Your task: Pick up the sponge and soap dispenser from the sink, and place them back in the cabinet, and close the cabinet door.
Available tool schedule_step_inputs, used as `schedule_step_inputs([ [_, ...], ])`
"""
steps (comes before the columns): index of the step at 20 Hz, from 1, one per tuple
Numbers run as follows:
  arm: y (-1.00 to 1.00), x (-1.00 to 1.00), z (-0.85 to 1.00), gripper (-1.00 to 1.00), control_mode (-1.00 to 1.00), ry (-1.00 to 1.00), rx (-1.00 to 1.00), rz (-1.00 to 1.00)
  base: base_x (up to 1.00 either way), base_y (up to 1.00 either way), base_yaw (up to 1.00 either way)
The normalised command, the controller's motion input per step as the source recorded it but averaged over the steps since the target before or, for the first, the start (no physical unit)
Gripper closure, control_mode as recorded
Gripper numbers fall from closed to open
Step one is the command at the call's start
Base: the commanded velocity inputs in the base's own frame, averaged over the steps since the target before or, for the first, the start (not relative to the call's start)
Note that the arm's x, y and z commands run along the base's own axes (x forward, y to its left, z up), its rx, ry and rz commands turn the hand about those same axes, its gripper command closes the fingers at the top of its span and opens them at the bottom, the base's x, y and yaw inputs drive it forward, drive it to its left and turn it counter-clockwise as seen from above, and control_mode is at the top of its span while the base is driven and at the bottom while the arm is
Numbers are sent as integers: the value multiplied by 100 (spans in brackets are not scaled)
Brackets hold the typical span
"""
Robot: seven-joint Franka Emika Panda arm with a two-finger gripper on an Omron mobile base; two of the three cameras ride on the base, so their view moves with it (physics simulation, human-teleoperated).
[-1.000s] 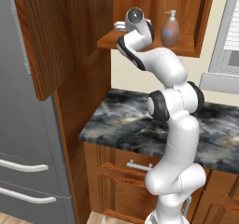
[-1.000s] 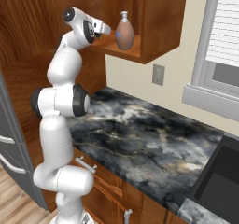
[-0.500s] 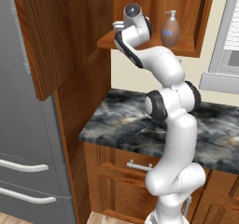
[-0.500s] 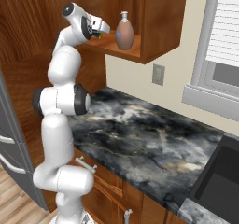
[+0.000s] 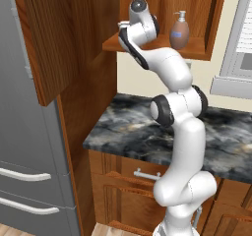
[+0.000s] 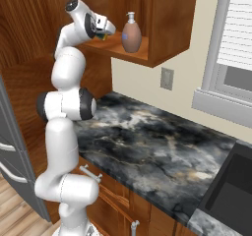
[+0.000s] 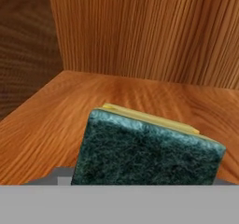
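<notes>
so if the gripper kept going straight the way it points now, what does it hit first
Apart from the green-and-yellow sponge right in front of the gripper, probably the cabinet's wooden back wall, past the shelf; depth is hard to judge.

You will find no readable text, brand, number or sign anywhere in these views. The one candidate is the pale bluish label on the soap dispenser, which stands on the shelf of the cabinet; that label reads as a blank patch of colour, with no lettering you can make out from either base view.
</notes>
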Motion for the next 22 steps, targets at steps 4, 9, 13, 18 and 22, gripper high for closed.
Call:
schedule_step_inputs([
  [4, 0, 0, 0, 100, -100, 0, 0, 0, 0, 0, 0],
  [9, 0, 0, -13, -100, -100, 0, 0, 0, 0, 0, 0],
  [13, 0, 0, 0, -100, -100, 0, 0, 0, 0, 0, 0],
  [18, -1, 0, 0, -100, -100, 0, 0, 0, 0, 0, 0],
  [22, 0, 0, 0, -100, -100, 0, 0, 0, 0, 0, 0],
])
